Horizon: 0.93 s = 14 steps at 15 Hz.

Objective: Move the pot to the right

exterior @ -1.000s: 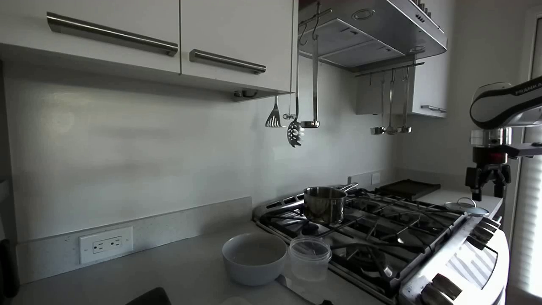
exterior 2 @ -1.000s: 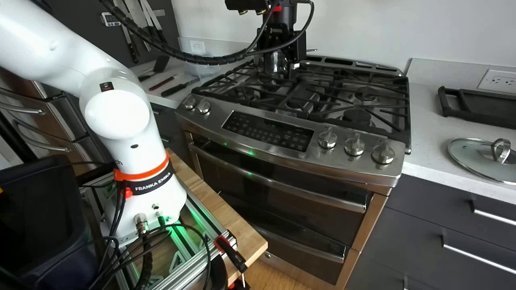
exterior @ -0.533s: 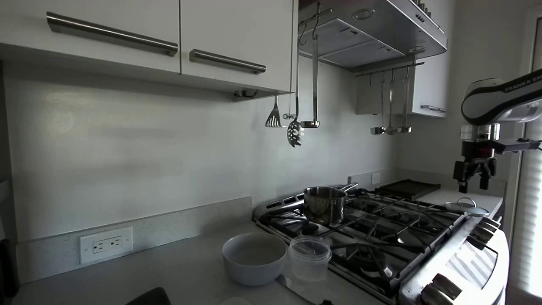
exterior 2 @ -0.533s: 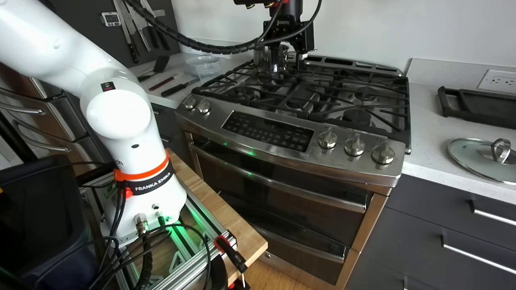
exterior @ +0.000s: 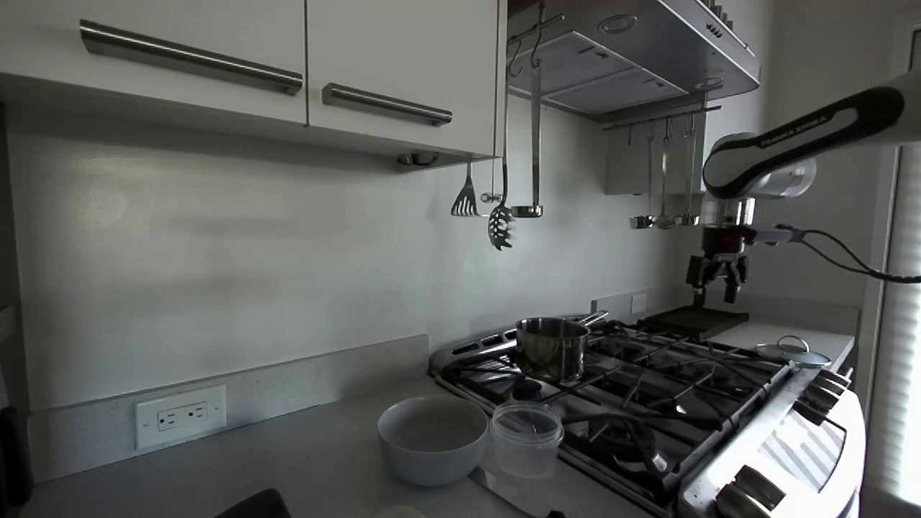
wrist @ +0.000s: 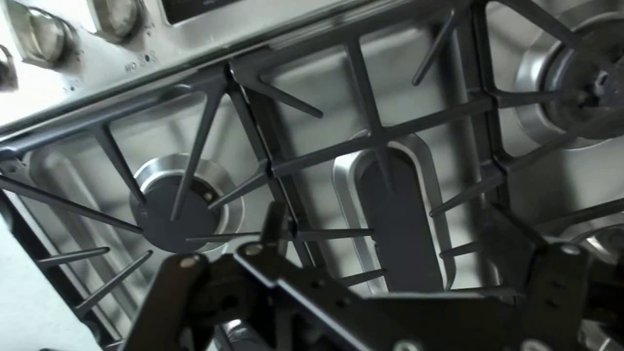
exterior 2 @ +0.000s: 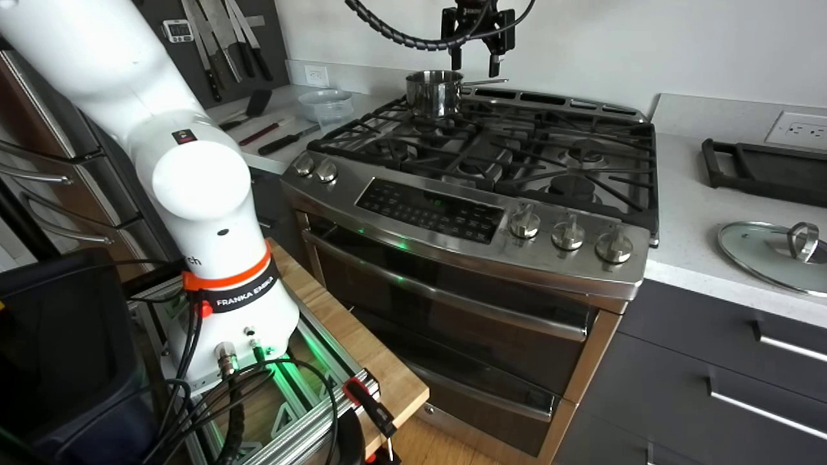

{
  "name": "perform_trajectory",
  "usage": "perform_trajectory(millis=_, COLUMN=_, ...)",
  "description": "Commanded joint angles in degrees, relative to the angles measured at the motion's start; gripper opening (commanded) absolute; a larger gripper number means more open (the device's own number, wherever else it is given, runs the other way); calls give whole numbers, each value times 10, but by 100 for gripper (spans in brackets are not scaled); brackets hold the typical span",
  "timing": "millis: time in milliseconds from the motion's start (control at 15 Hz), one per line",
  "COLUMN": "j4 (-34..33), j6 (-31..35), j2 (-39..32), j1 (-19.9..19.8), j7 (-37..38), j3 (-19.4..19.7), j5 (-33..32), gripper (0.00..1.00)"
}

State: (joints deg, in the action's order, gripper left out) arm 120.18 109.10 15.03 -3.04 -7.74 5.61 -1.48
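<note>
The pot point(exterior: 551, 350) is a small shiny steel cylinder, upright on a back grate of the stove in both exterior views. In an exterior view, the pot point(exterior 2: 434, 95) sits at the back left, its handle point(exterior 2: 486, 82) pointing right. My gripper point(exterior: 714, 293) is open and empty, pointing down above the stove. In an exterior view my gripper point(exterior 2: 475, 66) hangs above the handle in the picture, apart from the pot. In the wrist view my gripper point(wrist: 390, 234) has spread fingers with only grates and burners between them. I cannot make out the pot there.
Black grates point(exterior 2: 510, 139) cover the stove top. A pale bowl point(exterior: 433, 442) and clear plastic container point(exterior: 527, 442) stand beside the stove, near a knife point(exterior: 504, 493). On the opposite counter lie a black tray point(exterior 2: 775, 171) and glass lid point(exterior 2: 769, 252). Utensils point(exterior: 536, 144) hang from the hood.
The arm has moved out over the stove, and the gripper has risen and moved back toward the wall. It no longer covers the pot in an exterior view. The pot has not moved.
</note>
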Motion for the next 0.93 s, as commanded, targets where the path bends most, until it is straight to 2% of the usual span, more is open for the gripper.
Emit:
perform_trajectory(millis=0, j4=-19, j6=-8, j2=-20, j1=3, j7=0, j3=-7, j5=9, gripper=100)
perform_trajectory(millis=200, j4=-51, j6=-16, j2=-57, j1=9, j7=0, j3=-14, j5=16, gripper=100)
perform_trajectory(millis=400, j4=-57, j6=-18, j2=-61, j1=8, j7=0, j3=-14, j5=17, gripper=100)
perform_trajectory(millis=467, j4=-53, j6=-5, j2=-58, j1=12, j7=5, j3=-16, j5=35, gripper=100)
perform_trajectory(millis=733, j4=-62, j6=16, j2=-72, j1=29, j7=54, j3=-45, j5=65, gripper=100)
perform_trajectory(millis=867, j4=-69, j6=31, j2=-83, j1=38, j7=83, j3=-62, j5=56, gripper=100)
